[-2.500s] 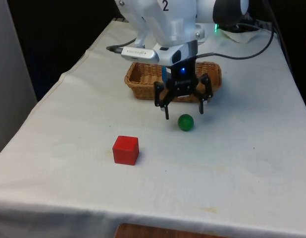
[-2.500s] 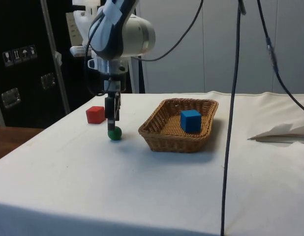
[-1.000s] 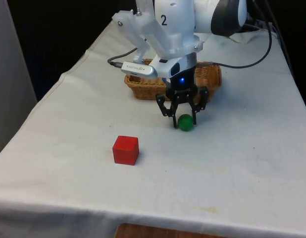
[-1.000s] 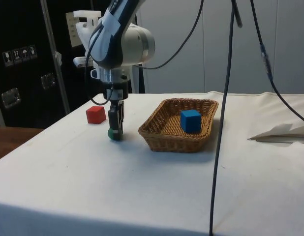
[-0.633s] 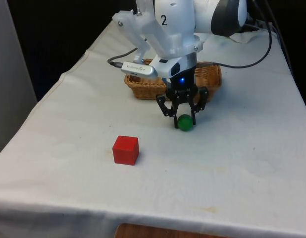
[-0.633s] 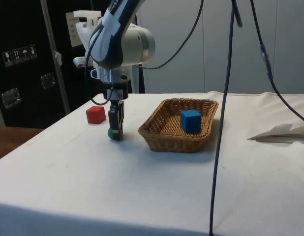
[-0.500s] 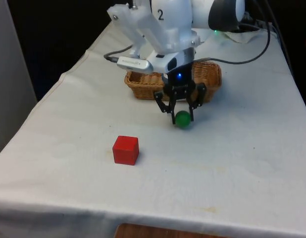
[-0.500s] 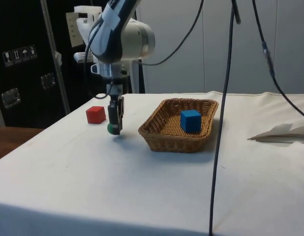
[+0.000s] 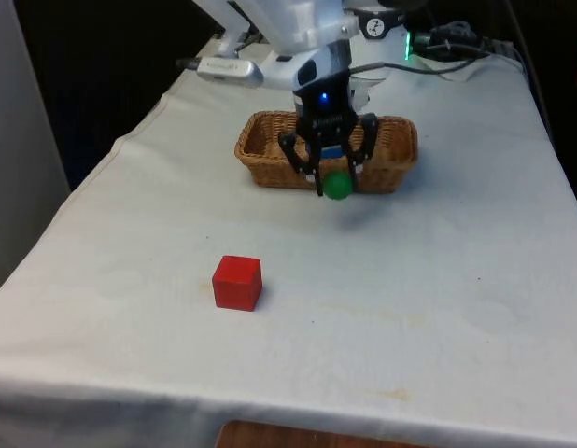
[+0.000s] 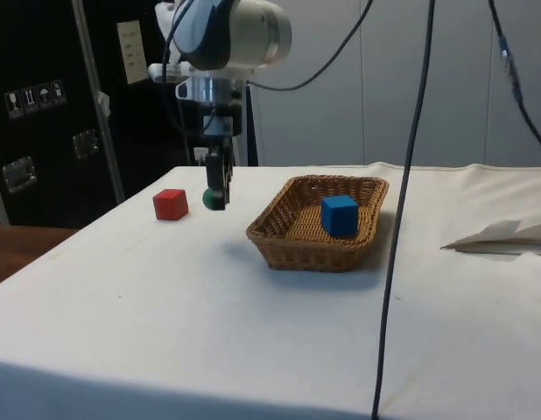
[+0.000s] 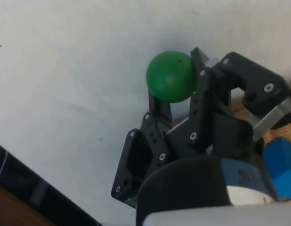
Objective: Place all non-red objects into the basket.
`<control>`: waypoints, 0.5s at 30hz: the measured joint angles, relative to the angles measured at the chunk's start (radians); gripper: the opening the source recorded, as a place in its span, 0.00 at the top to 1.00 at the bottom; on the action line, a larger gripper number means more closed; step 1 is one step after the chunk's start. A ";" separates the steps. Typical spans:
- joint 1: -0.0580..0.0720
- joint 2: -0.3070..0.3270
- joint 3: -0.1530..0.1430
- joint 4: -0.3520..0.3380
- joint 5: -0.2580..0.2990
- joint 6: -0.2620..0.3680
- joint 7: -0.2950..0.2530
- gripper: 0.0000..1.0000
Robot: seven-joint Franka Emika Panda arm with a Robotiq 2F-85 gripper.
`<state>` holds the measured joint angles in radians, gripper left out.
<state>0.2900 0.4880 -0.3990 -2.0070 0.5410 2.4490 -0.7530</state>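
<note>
You've got the ball (image 9: 338,185) in the hand (image 9: 334,183), above worktop (image 9: 438,280), just before basket (image 9: 270,149); one cube (image 10: 339,214) inside basket, other cube (image 9: 237,282) nearer front edge.

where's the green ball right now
The green ball is held in the gripper, lifted off the table, just in front of the basket in the front view.

Green ball (image 9: 338,185) in the air just before wicker basket (image 9: 260,140) with blue cube (image 10: 339,214); red cube (image 9: 237,282) apart.
</note>
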 measured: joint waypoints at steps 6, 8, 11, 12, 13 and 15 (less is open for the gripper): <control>0.000 -0.064 -0.014 -0.057 0.000 -0.002 -0.017 1.00; 0.000 -0.074 -0.017 -0.066 0.000 -0.003 -0.020 1.00; 0.000 -0.118 -0.030 -0.105 -0.001 -0.007 -0.037 1.00; 0.000 -0.131 -0.034 -0.115 -0.001 -0.008 -0.041 1.00; 0.000 -0.143 -0.037 -0.126 -0.002 -0.010 -0.045 1.00; 0.000 -0.155 -0.041 -0.136 -0.004 -0.011 -0.048 1.00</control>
<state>0.2900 0.3330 -0.4400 -2.1430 0.5370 2.4380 -0.8010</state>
